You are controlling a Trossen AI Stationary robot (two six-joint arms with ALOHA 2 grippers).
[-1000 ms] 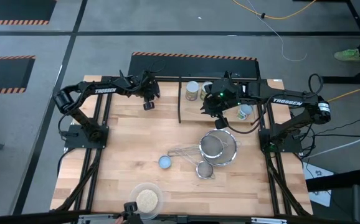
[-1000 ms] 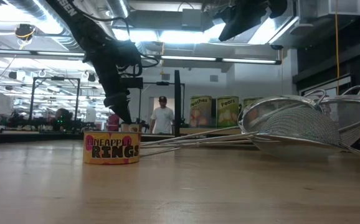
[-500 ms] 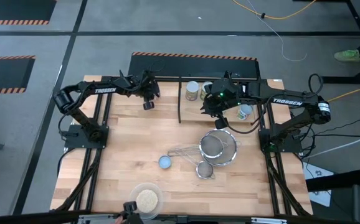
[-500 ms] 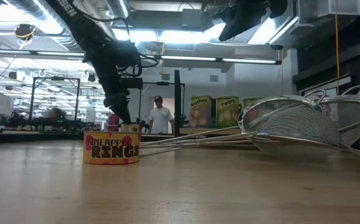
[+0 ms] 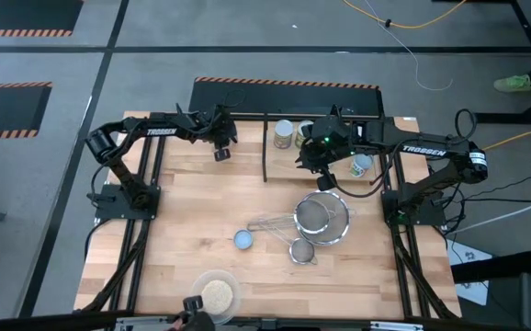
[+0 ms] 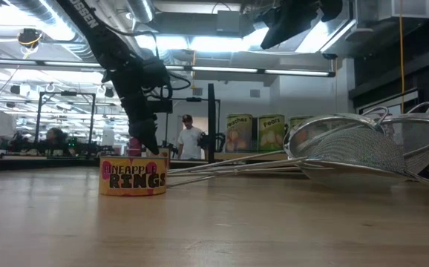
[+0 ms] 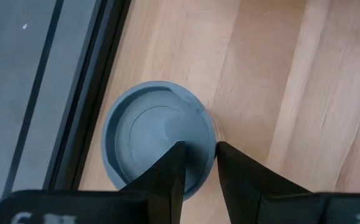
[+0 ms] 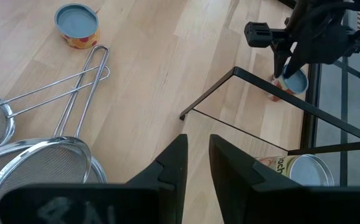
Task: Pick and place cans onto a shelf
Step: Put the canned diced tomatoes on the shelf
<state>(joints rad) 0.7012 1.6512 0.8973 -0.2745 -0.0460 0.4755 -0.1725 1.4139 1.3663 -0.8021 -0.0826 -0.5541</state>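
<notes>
A short can with a silver-blue top (image 7: 149, 134) stands on the tabletop at the far left, just outside the shelf's black rail (image 5: 265, 152). My left gripper (image 7: 200, 146) is right above it, open. One finger is over the can's top and the other outside its rim. Farther right, my right gripper (image 8: 197, 138) hangs open and empty above the shelf. Another short can, labelled pineapple rings (image 6: 133, 176), stands mid-table. Taller cans (image 6: 238, 133) stand on the shelf. My left gripper points steeply down with its two fingers astride the can's rim (image 7: 208, 127), on the side of the can nearest the gripper. The can stands upright on the table. Whether the fingers touch the rim I cannot tell.
Wire mesh strainers (image 5: 321, 219) lie right of centre, their long handles reaching toward the pineapple can. A clear dish of beige grains (image 5: 218, 294) sits at the near edge. A person (image 6: 192, 141) stands in the room beyond the table.
My left gripper has sunk a little toward the can at the far left. The right arm and all the cans have kept still.
</notes>
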